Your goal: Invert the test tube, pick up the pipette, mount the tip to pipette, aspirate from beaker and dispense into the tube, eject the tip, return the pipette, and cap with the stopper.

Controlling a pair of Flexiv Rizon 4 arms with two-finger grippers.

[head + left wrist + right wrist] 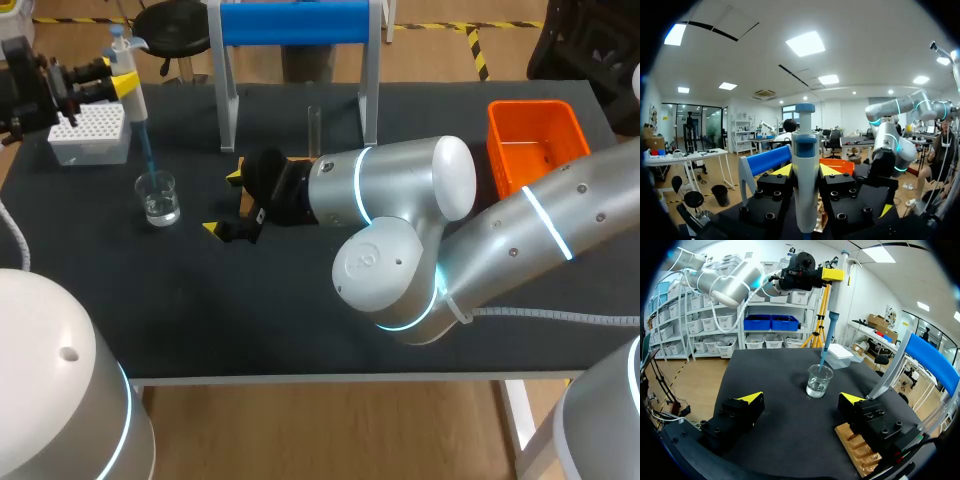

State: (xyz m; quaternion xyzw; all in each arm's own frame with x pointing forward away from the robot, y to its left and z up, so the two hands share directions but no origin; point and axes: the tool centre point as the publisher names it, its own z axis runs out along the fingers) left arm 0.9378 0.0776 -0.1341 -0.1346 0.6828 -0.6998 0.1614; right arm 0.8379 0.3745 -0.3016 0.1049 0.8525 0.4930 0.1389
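Observation:
My left gripper (122, 84) is shut on the white pipette (128, 75), which it holds upright at the far left of the table. The pipette's blue tip (147, 160) dips into the glass beaker (158, 197), which holds a little clear liquid. In the left wrist view the pipette (805, 185) stands gripped between the fingers. My right gripper (223, 202) lies low, just right of the beaker, open and holding nothing. From its wrist, the beaker (819, 381) is ahead of the right gripper (802, 398). A clear test tube (313, 128) stands upright behind my right arm.
A white tip box (90, 135) sits at the far left. A stand with a blue bar (295, 22) is at the back middle, an orange bin (535, 145) at the back right. A grooved wooden block (860, 457) lies under one right finger.

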